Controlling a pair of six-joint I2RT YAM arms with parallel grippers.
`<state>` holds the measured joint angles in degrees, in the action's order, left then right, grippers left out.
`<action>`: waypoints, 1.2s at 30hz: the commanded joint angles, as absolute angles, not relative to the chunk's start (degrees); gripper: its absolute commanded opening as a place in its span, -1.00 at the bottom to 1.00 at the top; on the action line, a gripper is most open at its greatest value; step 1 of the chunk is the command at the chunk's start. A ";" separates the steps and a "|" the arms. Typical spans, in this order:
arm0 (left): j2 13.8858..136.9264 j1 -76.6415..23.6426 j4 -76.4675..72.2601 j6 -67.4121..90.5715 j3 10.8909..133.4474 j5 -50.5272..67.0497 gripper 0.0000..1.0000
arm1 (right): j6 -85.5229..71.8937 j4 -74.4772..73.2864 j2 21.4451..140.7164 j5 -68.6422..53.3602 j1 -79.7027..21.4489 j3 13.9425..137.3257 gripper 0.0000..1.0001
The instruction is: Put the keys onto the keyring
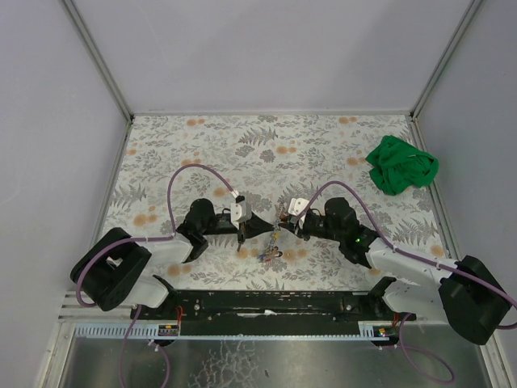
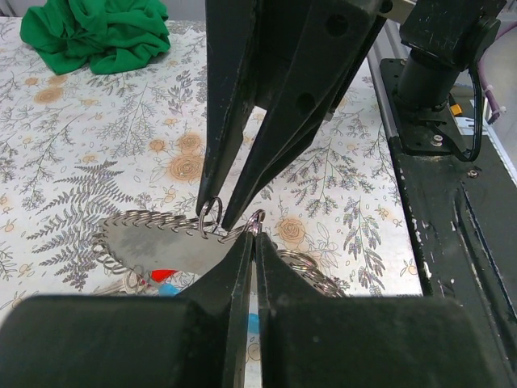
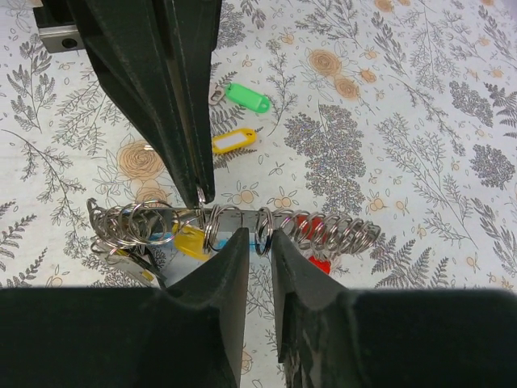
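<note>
The green key [image 3: 247, 98] and the yellow-orange key [image 3: 233, 141] lie loose on the floral table, beyond the grippers in the right wrist view. I cannot pick them out in the top view. The keyring [image 3: 242, 220] is a metal holder with a coil of several split rings and red, blue and yellow tags, and it also shows in the top view [image 1: 270, 245]. My left gripper [image 2: 253, 234] is shut on one split ring [image 2: 258, 217]. My right gripper [image 3: 258, 238] is closing around another ring [image 3: 263, 233]. The two grippers meet tip to tip over the table's middle [image 1: 276, 229].
A crumpled green cloth [image 1: 401, 166] lies at the far right of the table; it also shows in the left wrist view [image 2: 97, 32]. The black base rail [image 1: 266, 303] runs along the near edge. Grey walls enclose the table.
</note>
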<state>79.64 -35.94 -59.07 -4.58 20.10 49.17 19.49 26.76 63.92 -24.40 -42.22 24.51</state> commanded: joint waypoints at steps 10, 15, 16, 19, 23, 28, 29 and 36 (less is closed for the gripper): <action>78.22 -36.08 -58.98 -9.41 19.85 51.19 -0.62 | 22.23 24.29 60.75 -22.66 -41.85 28.24 -0.98; 76.45 -36.10 -61.78 -8.41 18.20 48.51 -0.45 | 23.43 23.92 59.71 -22.19 -41.71 29.08 -1.00; 76.01 -36.12 -62.31 -8.06 17.85 46.83 -0.44 | 23.71 24.28 59.65 -22.54 -41.61 29.02 -1.00; 75.42 -36.04 -62.64 -6.44 17.65 41.54 -0.44 | 24.06 25.82 59.86 -24.60 -41.27 28.77 -1.00; 77.12 -36.06 -63.33 -4.79 18.22 39.82 -0.44 | 23.89 28.26 61.15 -27.55 -40.92 28.67 -1.00; 80.50 -35.54 -67.14 -1.67 18.69 41.17 -0.52 | 23.38 30.74 62.46 -29.68 -40.78 28.69 -1.00; 81.27 -35.51 -67.66 -1.36 18.86 41.75 -0.53 | 23.16 31.42 62.61 -29.77 -40.78 28.55 -1.00; 85.05 -35.34 -72.53 1.19 19.49 43.93 -0.59 | 22.17 33.37 63.86 -31.99 -40.69 28.41 -0.99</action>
<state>83.57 -35.88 -64.95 -0.89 18.17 42.19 22.72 26.41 63.77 -28.93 -41.10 25.87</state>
